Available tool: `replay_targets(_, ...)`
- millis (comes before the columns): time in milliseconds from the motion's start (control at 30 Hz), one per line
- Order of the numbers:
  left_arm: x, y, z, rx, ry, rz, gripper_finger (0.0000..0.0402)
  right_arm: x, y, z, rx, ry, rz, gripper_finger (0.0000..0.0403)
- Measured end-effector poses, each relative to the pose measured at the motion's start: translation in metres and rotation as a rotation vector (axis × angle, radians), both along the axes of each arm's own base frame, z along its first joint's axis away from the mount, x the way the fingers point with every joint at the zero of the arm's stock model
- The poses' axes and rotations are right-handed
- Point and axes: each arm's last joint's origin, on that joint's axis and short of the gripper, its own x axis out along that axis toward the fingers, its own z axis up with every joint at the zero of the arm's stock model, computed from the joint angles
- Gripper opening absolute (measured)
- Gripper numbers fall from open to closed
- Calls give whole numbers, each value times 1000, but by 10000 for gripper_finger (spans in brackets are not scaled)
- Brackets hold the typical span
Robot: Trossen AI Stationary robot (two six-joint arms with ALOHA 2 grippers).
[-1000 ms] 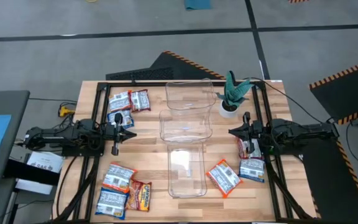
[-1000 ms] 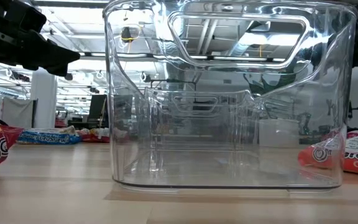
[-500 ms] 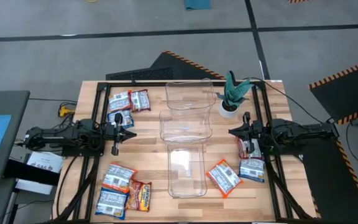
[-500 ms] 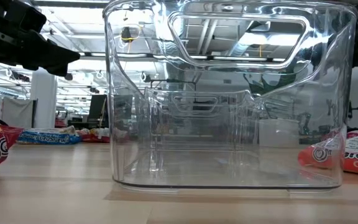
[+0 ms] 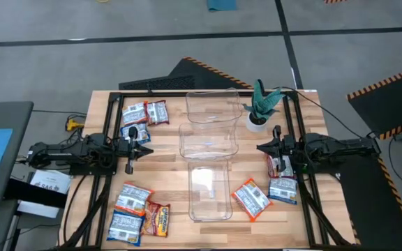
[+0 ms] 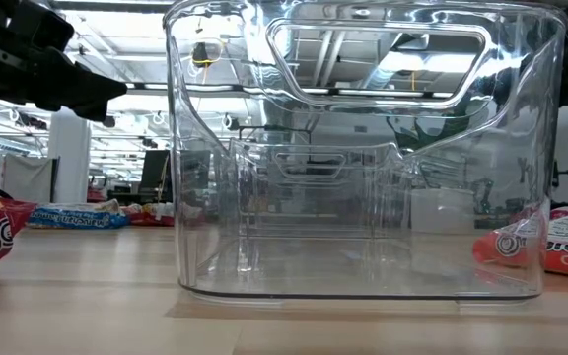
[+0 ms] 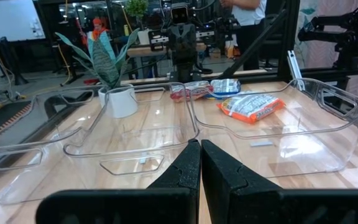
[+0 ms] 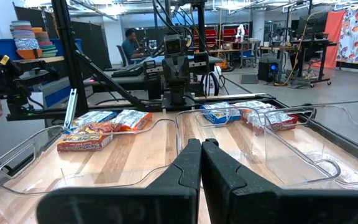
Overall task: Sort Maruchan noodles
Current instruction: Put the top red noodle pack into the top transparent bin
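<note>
Both grippers, left [image 5: 139, 148] & right [image 5: 262, 147], sit shut & empty; thin flat noodle packets [image 5: 251, 198] could slip a pinch or bunch w/ neighbours.

Our two arms are matte black, built of chunky jointed links on black frame rails. Black cables trail from the left arm [image 5: 68, 155] and the right arm [image 5: 333, 148]. Each ends in two dark wedge-shaped fingers [image 7: 188, 168], smooth and unmarked, meeting along a thin straight seam.
</note>
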Motion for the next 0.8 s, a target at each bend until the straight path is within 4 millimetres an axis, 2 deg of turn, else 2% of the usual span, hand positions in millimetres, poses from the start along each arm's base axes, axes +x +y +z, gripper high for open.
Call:
replay_targets(300, 0, 0, 1, 9, -13, 4, 0, 0, 0, 0, 0, 0, 0, 38)
replay_targets(400, -1, 3, 12, -58, -127, 97, 2, 0, 0, 0, 0, 0, 0, 38)
replay_targets(467, -1, 5, 15, -99, -111, 157, 14, 0, 0, 0, 0, 0, 0, 38)
replay_targets(533, 1, 6, 21, -106, -83, 199, 39, 0, 0, 0, 0, 0, 0, 38)
replay_targets(633, 6, 10, 42, -146, -61, 327, 97, 0, 0, 0, 0, 0, 0, 38)
replay_targets(800, 24, 25, 74, -162, 145, 635, 198, 0, 0, 0, 0, 0, 0, 38)
